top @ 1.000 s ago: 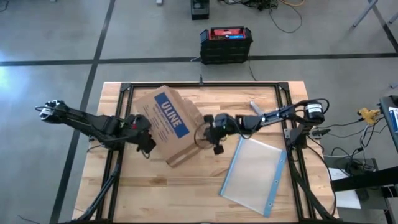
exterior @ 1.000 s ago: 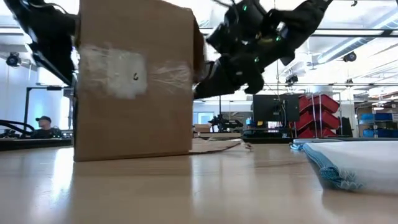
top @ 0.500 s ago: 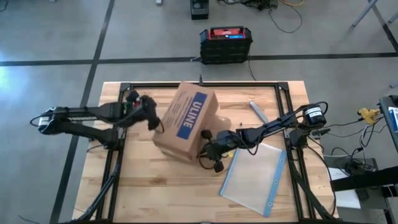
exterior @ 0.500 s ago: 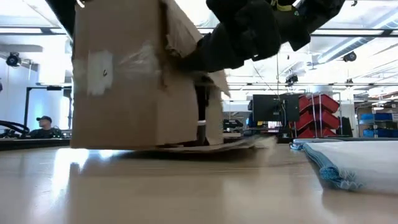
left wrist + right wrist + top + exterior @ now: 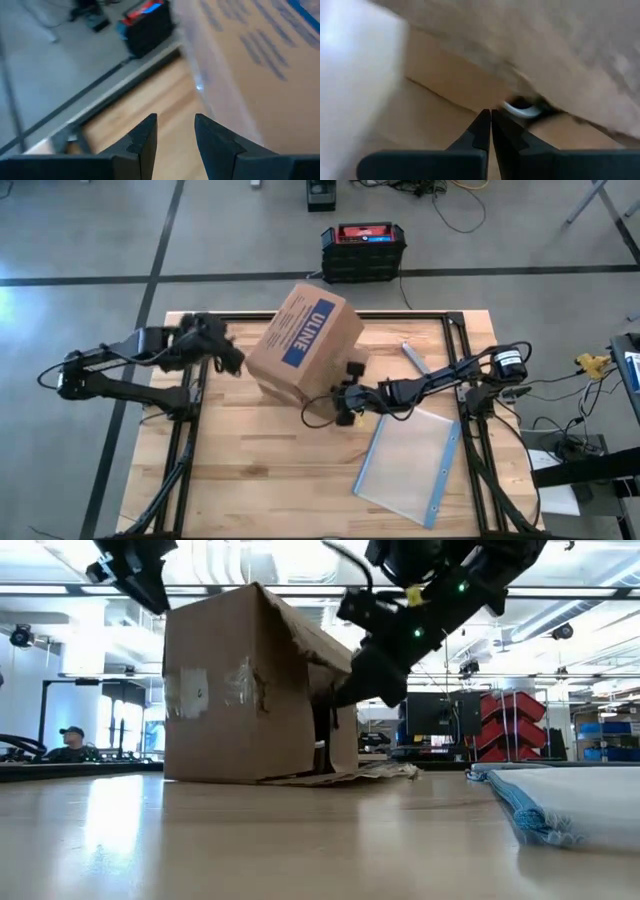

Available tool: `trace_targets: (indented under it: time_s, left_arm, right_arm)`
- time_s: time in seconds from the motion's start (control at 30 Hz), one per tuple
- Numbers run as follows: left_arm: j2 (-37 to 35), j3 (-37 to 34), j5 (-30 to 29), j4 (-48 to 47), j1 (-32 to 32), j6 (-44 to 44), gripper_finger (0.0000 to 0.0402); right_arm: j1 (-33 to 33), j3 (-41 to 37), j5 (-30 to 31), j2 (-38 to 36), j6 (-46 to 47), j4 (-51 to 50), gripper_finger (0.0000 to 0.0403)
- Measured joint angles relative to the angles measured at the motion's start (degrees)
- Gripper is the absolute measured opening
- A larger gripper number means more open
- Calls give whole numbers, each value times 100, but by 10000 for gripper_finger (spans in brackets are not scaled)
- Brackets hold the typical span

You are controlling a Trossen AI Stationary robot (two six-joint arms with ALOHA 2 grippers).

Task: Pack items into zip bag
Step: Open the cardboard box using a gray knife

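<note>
The brown ULINE box lies on its side near the table's far edge, its open side and loose flaps facing right. The clear zip bag lies flat at the near right, with its blue strip on its right edge. My left gripper hangs open to the left of the box, clear of it; its wrist view shows the box wall beside it. My right gripper is shut at the box's open side. One pale ring-shaped item shows under the cardboard; the other items are hidden. My right gripper points its shut fingers slantwise into the box's open side, well above the flap that lies on the table. Whether the fingertips touch the cardboard I cannot tell.
Black frame rails run along the table's left and right sides. A grey strip lies right of the box. A black and red case stands on the floor past the far edge. A person sits far behind.
The box has turned about and shifted to the right and toward the far edge, its opening now facing right. My left gripper has moved away from the box toward the far left. My right gripper went toward the near edge, then back toward the box's opening.
</note>
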Motion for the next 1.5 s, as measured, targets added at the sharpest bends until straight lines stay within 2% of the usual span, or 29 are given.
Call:
trace_targets:
  time_s: [0.07, 0.13, 0.27, 0.33, 0.4, 0.5, 0.63, 0.87, 0.97, 1.1, 1.2, 1.33, 1.43, 1.5]
  left_arm:
    - [-6, -475, 10, 432, -421, -245, 117]
    - [7, -1030, -69, 1072, -830, -503, 117]
    - [211, -2065, 2, 2989, -1738, -1355, 117]
    - [349, -2413, -349, 3924, -2240, -1465, 117]
    - [505, -2597, -810, 4360, -2642, -1473, 117]
    - [637, -2669, -1117, 4127, -3002, -1889, 117]
    - [653, -2674, -979, 3885, -3222, -2570, 117]
    - [995, -2705, -965, 4188, -3427, -2536, 117]
    - [1449, -2750, -1388, 4235, -3393, -2492, 117]
    - [1922, -2750, -2031, 4199, -3250, -2674, 117]
    - [2003, -2609, -2288, 3626, -3157, -2689, 117]
    - [1792, -2188, -2538, 2218, -2953, -2820, 117]
    - [1583, -1817, -2584, 1162, -2869, -3152, 117]
    - [1474, -1644, -2520, 822, -2870, -3300, 117]
  right_arm:
    - [-122, -98, 385, 14, 239, -21, 0]
    - [-304, -285, 410, 73, 436, 298, 0]
    - [-691, -887, -255, 286, 552, 1787, 0]
    - [-866, -1111, -514, 386, 514, 2653, 0]
    - [-1006, -1220, -601, 516, 331, 3215, 0]
    - [-1158, -1233, -853, 599, 255, 3463, 0]
    - [-1182, -1160, -1601, 599, 1030, 3466, 0]
    - [-851, -1163, -1548, 599, 1220, 3037, 0]
    - [-721, -1163, -1565, 612, 1297, 3078, 0]
    - [-428, -1107, -2037, 718, 1355, 3570, 0]
    - [-135, -823, -2247, 921, 1358, 3594, 0]
    - [230, -416, -2611, 1175, 947, 3549, 0]
    - [325, -379, -2356, 1093, 840, 3207, 0]
    - [313, -434, -2085, 906, 852, 2924, 0]
